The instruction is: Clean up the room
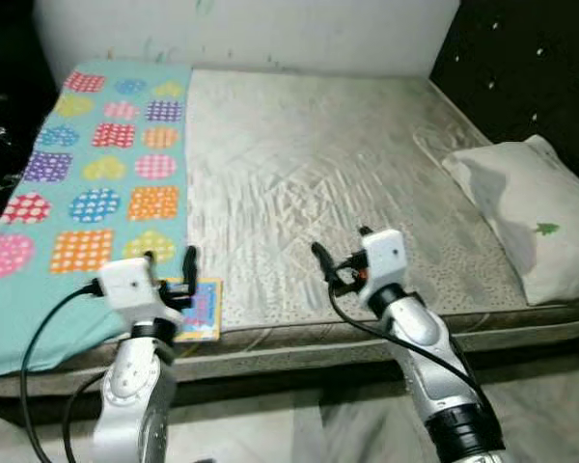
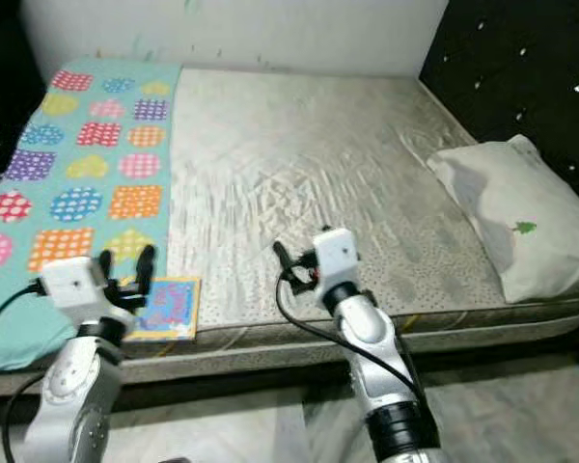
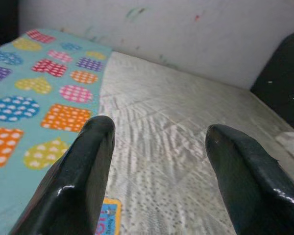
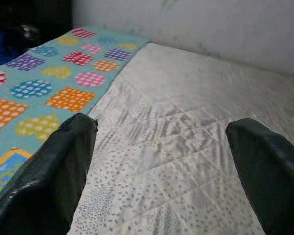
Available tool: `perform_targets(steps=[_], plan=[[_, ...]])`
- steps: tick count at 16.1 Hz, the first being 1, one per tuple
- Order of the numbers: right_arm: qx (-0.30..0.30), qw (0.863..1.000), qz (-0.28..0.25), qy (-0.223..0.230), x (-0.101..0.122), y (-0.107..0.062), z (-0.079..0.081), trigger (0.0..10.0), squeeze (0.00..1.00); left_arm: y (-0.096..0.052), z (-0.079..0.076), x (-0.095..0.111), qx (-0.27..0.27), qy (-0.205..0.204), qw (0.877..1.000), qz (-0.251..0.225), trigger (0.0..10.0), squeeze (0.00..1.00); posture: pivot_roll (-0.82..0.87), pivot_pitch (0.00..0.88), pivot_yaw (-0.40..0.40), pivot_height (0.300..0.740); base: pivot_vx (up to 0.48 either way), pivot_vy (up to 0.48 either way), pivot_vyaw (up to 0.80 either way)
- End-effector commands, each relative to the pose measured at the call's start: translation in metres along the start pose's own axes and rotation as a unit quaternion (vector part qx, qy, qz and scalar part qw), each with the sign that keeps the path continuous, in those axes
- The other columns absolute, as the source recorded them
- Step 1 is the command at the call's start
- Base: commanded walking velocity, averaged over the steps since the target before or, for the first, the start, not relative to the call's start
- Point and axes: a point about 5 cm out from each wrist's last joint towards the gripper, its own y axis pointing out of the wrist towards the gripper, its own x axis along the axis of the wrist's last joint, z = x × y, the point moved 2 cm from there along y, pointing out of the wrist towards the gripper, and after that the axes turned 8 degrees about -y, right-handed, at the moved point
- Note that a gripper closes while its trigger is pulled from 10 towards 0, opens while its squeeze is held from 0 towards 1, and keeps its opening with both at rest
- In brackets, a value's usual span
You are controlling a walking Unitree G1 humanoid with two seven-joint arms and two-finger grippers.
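From the left eye view, you face a bed with a pale quilted mattress; a teal blanket patterned with dotted shapes covers its left part, and a white pillow lies at the right edge. A small colourful book rests at the near edge, on the line where blanket meets mattress. Your left hand hovers well above the book, fingers spread and holding nothing. Your right hand hangs over the bare mattress, well apart from the book.

In the right eye view the same layout holds — the book sits well below the left hand.

The left wrist view shows both black fingers parted, with a corner of the book below them.

The right wrist view shows your right hand's fingers wide apart over the mattress — released, nothing between them.
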Motion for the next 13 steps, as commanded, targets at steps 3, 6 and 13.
perform_targets(steps=[3, 6, 13], plan=[[0.001, 1.0, -0.011, -0.013, 0.0052, 0.0015, 0.0, 10.0, 0.0, -0.0005, -0.0039, 0.0026, -0.014, -0.003, 1.0, -0.007, 10.0, 0.0, -0.02, 0.081, -0.117, 0.74, 0.0, 0.0, 0.0], [0.014, 1.0, 0.004, -0.023, 0.0019, 0.0008, 0.0016, 10.0, 0.0, -0.0006, -0.0055, 0.0029, -0.019, -0.005, 1.0, -0.008, 10.0, 0.0, -0.03, 0.085, -0.116, 0.74, 0.08, 0.0, 0.0], [0.005, 1.0, 0.008, -0.025, 0.0015, 0.0, -0.0014, 10.0, 0.0, -0.0001, -0.0051, 0.0042, -0.019, -0.005, 1.0, -0.009, 10.0, 0.0, -0.03, 0.097, -0.114, 0.74, 0.037, 0.0, 0.0]])
